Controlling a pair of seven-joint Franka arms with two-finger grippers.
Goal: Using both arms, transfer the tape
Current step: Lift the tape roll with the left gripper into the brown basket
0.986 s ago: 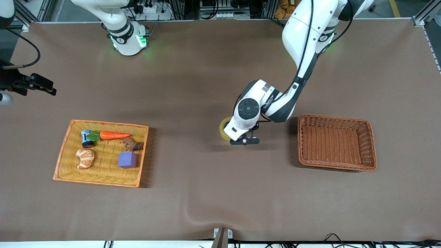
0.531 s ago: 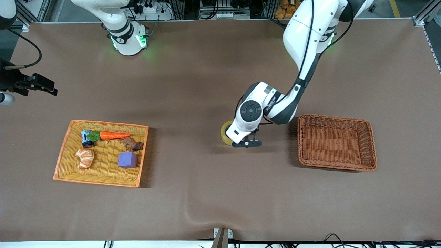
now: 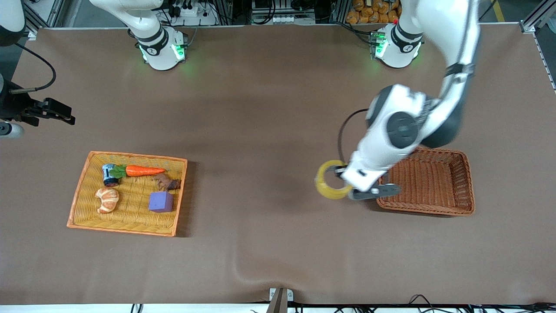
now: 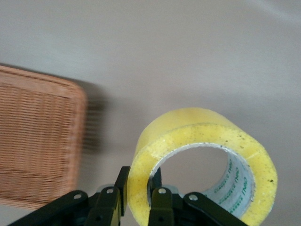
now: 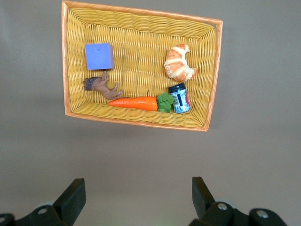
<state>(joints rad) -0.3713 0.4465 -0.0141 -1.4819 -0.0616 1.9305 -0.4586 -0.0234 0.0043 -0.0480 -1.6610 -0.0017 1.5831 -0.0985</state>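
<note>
Gripping the wall of the tape (image 3: 332,186), the left gripper (image 3: 343,182) holds it up in the air over bare table, just beside the brown wicker basket (image 3: 460,182) at the left arm's end. In the left wrist view the tape (image 4: 202,160) is a thick yellowish translucent ring with a grey inner core carrying green print, dotted with small dark specks; one finger (image 4: 160,202) sits inside the hole and the other outside, so the jaws are clenched on the roll's wall, and the basket (image 4: 37,146) lies off to one side of the left gripper (image 4: 136,202). No object lies between the held tape and the basket's rim. The right gripper (image 3: 52,111) waits with its fingers spread and nothing between them, up in the air at the right arm's end of the table. Its wrist view looks down past the right gripper (image 5: 136,200) on the yellow tray (image 5: 141,28), which holds a purple cube (image 5: 99,56), a croissant (image 5: 179,62), a carrot (image 5: 134,103), a small dark jar (image 5: 179,98) and a brown toy animal (image 5: 101,86).
</note>
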